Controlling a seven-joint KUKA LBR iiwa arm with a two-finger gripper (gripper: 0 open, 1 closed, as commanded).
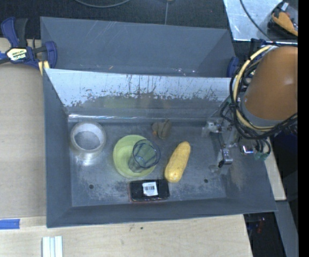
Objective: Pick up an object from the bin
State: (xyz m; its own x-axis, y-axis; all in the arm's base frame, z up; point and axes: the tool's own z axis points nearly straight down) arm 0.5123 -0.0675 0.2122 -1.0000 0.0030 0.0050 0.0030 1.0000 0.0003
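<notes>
Nearest the front wall of the grey metal bin [58, 159] lies a small black box [149, 190] with a white barcode label on its top, flat on the floor.

Just behind it and a little toward the view's right is a yellow corn cob [177, 161], lying at a slant with its upper end tipped to the right. It is close to the box but apart from it.

Beside the cob, toward the view's left, sits a round lime-green plate [121, 154]. A clear glass [145, 155] rests on the plate's right half (the plate shows through it).

Further left, close to the plate, stands a roll of clear tape [87, 137] with its hole facing up.

On the view's right side of the bin, the gripper [224, 158] hangs over bare floor. It is near the corn cob, the closest thing to it, with nothing seen in its grasp. Whether it is spread or pressed together cannot be told. Above it the wrist carries looped cables and a rounded orange cover [272, 84].

Farthest back, close to the foot of the rear wall, lies a small brownish thing [161, 127], too indistinct to name.
</notes>
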